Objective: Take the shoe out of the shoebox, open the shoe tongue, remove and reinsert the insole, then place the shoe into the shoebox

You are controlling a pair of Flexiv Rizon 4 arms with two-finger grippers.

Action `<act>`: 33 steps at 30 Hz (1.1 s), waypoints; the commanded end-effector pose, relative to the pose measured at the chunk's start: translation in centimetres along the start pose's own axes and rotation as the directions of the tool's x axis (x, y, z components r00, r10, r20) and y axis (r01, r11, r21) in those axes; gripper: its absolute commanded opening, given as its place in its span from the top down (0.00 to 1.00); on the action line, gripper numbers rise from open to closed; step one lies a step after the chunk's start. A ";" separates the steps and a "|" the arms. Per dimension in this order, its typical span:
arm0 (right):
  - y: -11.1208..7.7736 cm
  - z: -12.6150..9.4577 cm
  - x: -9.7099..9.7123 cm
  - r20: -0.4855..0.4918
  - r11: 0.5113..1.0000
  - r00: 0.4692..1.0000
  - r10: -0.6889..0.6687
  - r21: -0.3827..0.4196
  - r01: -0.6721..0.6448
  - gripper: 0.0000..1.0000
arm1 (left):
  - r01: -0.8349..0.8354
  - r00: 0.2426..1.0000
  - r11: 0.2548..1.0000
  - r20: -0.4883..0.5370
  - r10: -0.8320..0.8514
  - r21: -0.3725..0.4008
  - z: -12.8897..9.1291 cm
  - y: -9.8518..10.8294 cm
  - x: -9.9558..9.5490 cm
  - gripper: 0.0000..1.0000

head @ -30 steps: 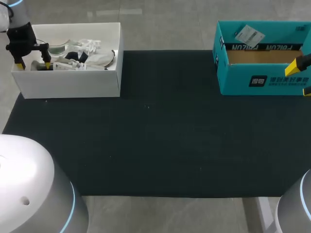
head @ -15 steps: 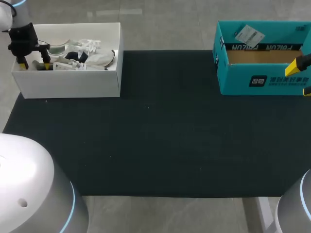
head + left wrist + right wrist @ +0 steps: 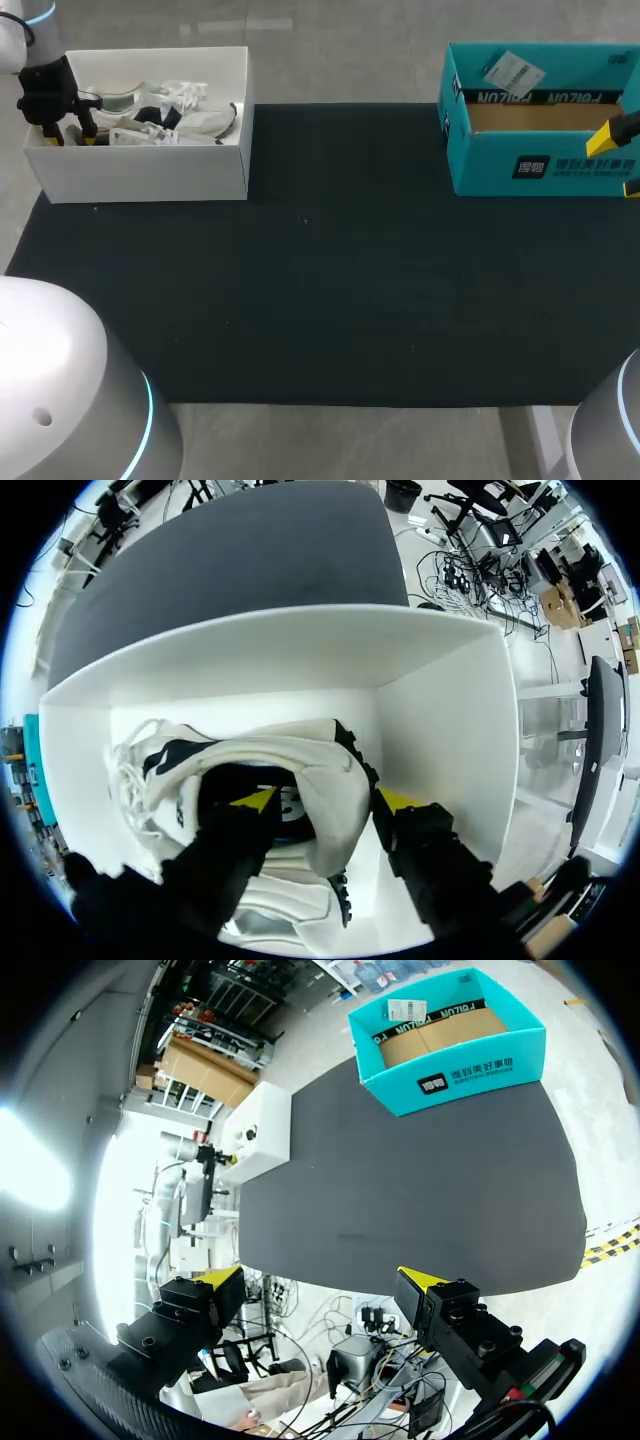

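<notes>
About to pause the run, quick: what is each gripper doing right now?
Left gripper: at the heel of the shoe, inside the white shoebox; grip cannot be told.
Right gripper: open, holding nothing.

1. A black table mat (image 3: 330,300) fills the middle of the frame, from its left edge to its right.
2. A pale grey surface (image 3: 340,50) with faint seams spans the top.
3. A grey strip (image 3: 340,440) borders the mat below.
</notes>
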State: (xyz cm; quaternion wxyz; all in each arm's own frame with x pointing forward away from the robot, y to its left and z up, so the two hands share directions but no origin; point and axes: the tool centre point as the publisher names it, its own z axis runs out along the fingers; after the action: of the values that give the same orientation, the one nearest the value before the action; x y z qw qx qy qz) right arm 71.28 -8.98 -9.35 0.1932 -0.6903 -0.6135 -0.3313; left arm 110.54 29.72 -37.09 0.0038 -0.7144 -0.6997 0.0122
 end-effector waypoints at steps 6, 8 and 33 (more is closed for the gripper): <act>0.2 0.1 0.0 0.001 1.000 1.000 0.001 0.004 -0.001 0.00 | -0.013 1.000 1.000 -0.012 0.013 -0.002 1.4 0.4 0.0 0.41; 0.2 0.1 0.0 0.001 1.000 1.000 0.001 0.004 -0.001 0.00 | -0.015 1.000 1.000 -0.012 0.015 -0.003 1.6 0.3 0.1 0.36; 0.2 0.1 0.0 0.001 1.000 1.000 0.001 0.004 -0.001 0.00 | -0.089 0.996 0.996 -0.021 0.090 0.011 -1.4 -0.3 0.2 1.00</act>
State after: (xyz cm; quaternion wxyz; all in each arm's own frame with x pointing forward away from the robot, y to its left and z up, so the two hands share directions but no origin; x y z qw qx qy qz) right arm 71.28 -8.98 -9.35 0.1932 -0.6903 -0.6135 -0.3313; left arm 110.61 29.84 -37.07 0.0134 -0.7430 -0.6691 0.0065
